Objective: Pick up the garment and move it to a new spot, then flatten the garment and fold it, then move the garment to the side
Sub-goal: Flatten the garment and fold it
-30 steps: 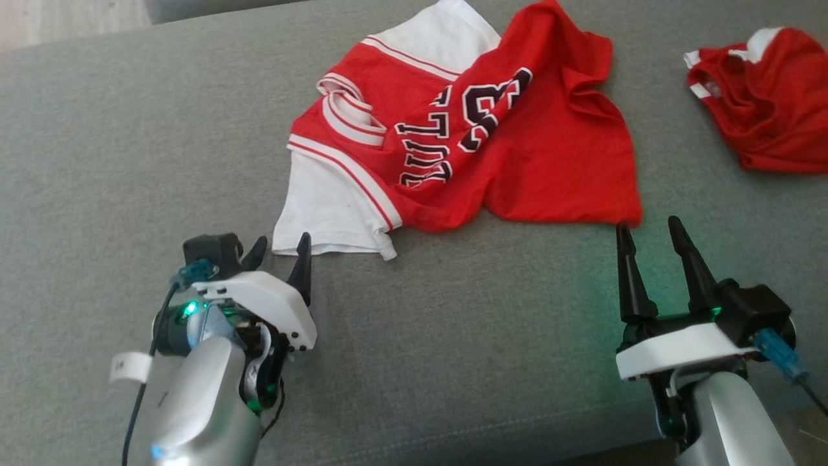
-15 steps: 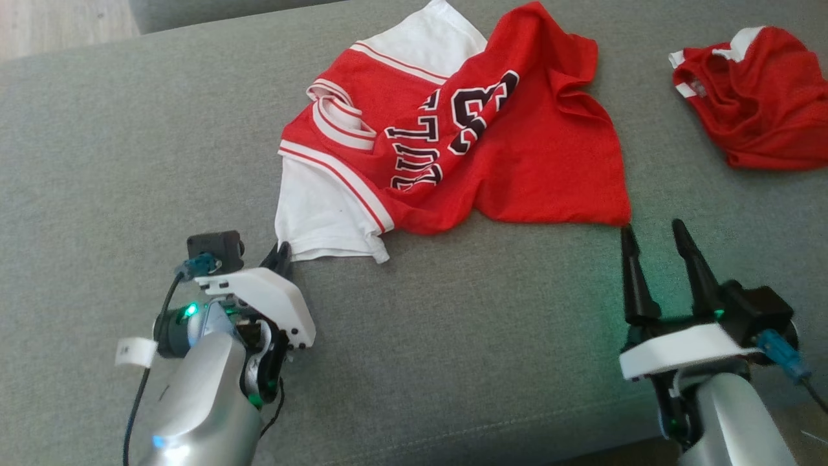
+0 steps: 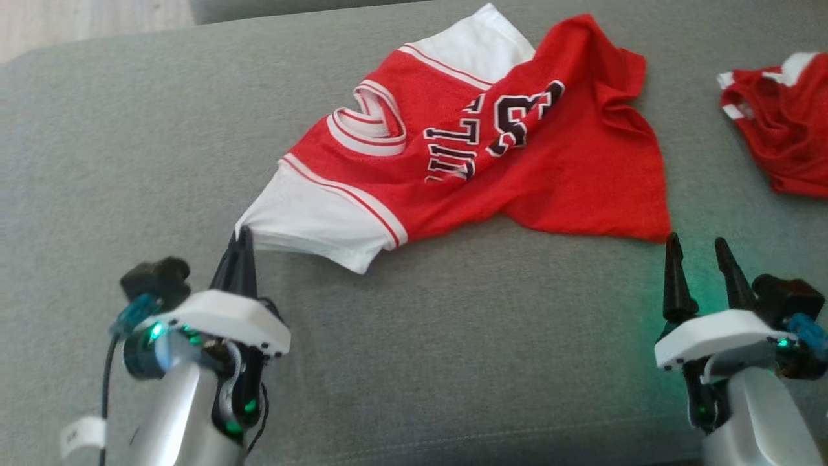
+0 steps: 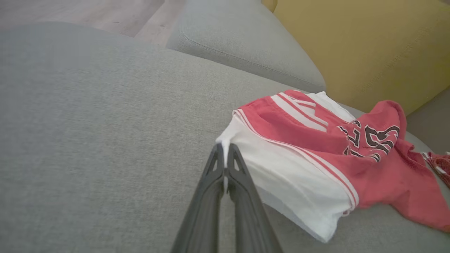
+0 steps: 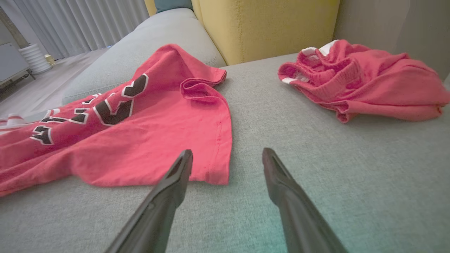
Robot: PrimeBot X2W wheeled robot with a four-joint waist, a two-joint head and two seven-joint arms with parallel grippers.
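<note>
Currently the garment (image 3: 517, 162), a red jersey with white sleeves and dark block lettering outlined in white, lies spread but creased on the grey sofa (image 3: 453, 349), chest side up, neckline toward the robot's left.

Left claw (image 3: 240, 243): fingers pressed together, pinching the outer corner of the near white sleeve (image 3: 317, 223). In the left wrist view a small peak of white cloth stands up between the two fingertips (image 4: 224, 149). The sleeve is drawn into a taut point toward the claw; the rest of the jersey rests on the cushion.

Right claw (image 3: 697, 244): fingers spread wide, holding nothing. It sits just beside the jersey's near right hem corner. In the right wrist view its left fingertip lies at the hem edge; I cannot tell whether it touches the cloth. The other fingertip is over bare cushion.

Jersey details: a fold of red fabric is bunched at the far hem corner, and the far white sleeve is partly tucked under the red body.

Second red garment (image 3: 786, 142), with white trim, lies crumpled on the sofa to the robot's right, well apart from the jersey.

Background: a yellow backrest (image 5: 267, 24) rises behind the seat, and pale wooden floor (image 4: 105, 14) shows beyond the sofa.
</note>
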